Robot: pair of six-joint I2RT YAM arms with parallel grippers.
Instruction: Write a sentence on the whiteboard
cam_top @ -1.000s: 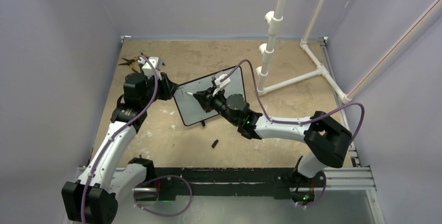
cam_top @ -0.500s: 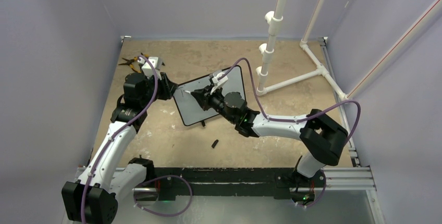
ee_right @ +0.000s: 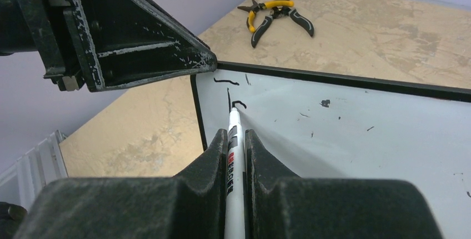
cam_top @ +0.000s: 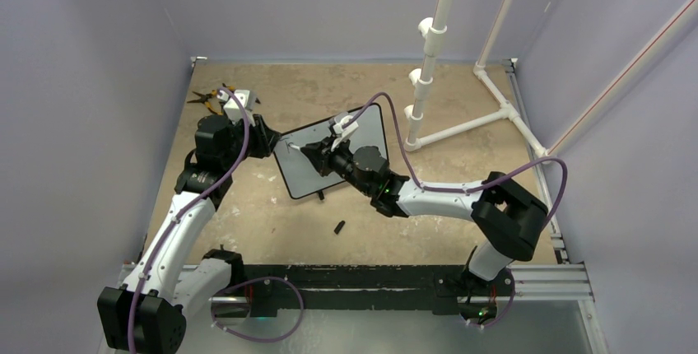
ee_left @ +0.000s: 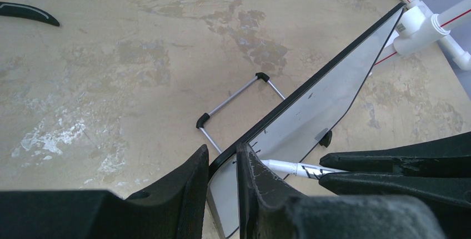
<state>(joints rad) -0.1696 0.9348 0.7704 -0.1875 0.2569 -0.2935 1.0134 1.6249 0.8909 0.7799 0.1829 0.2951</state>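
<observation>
1. White writing surface: the whiteboard stands tilted on the table, near its middle, propped on a wire stand behind it.
2. Left gripper: the jaws are narrowed to a slim gap and pinch the board's black frame at one corner, bracing the panel.
3. Right gripper: the jaws are almost fully closed around the barrel of a white marker, which points forward at the board.
4. Marker tip position: it sits at the board face just beside the clamped corner, at the end of a small hooked stroke. Firm contact cannot be confirmed.
5. Step in hand: the sentence is at its very start. Only a short bar, a vertical line and a hook are visible, which reads as a first letter under way. A few faint specks lie elsewhere on the surface.
6. Next move, as judged: carry the tip away from the corner along the upper line with light, even pressure, while the left grip resists the push.
7. Clearance: the yellow-handled pliers lie beyond the board, well apart from the work.
</observation>
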